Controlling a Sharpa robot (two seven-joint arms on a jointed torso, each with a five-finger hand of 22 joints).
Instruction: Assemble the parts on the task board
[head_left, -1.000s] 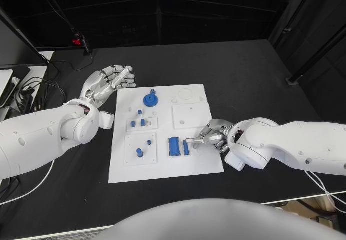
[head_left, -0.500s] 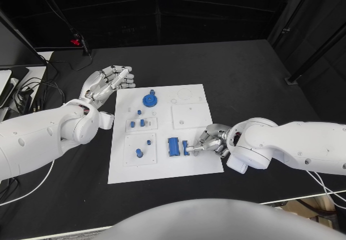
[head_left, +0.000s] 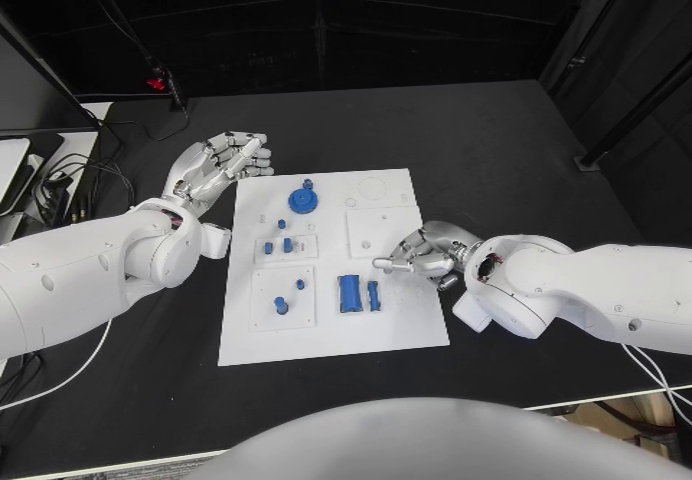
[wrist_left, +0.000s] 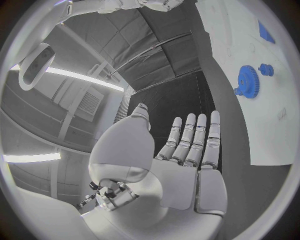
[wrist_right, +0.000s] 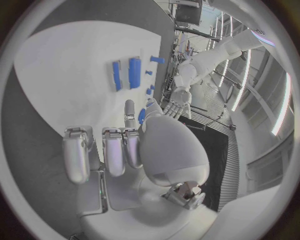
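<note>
The white task board (head_left: 332, 335) lies mid-table. On it a wide blue block (head_left: 348, 293) and a narrow blue bar (head_left: 374, 295) lie side by side; the right wrist view shows them too, block (wrist_right: 134, 72) and bar (wrist_right: 116, 75). A blue gear (head_left: 303, 198) sits near the far edge, also seen as the gear (wrist_left: 247, 82). Small blue pegs (head_left: 286, 244) stand in the left-hand plates. My right hand (head_left: 418, 258) hovers just beyond the bar, fingers loosely bent, holding nothing. My left hand (head_left: 216, 165) is held flat off the board's far left corner, fingers straight and empty.
Cables and a stand (head_left: 162, 85) lie at the table's far left. A dark post (head_left: 599, 155) stands at the far right. Black table top surrounds the board on all sides.
My right hand has let go of the narrow blue bar, now lying beside the wide block, and has drawn back toward the board's far right. The left hand has not moved.
</note>
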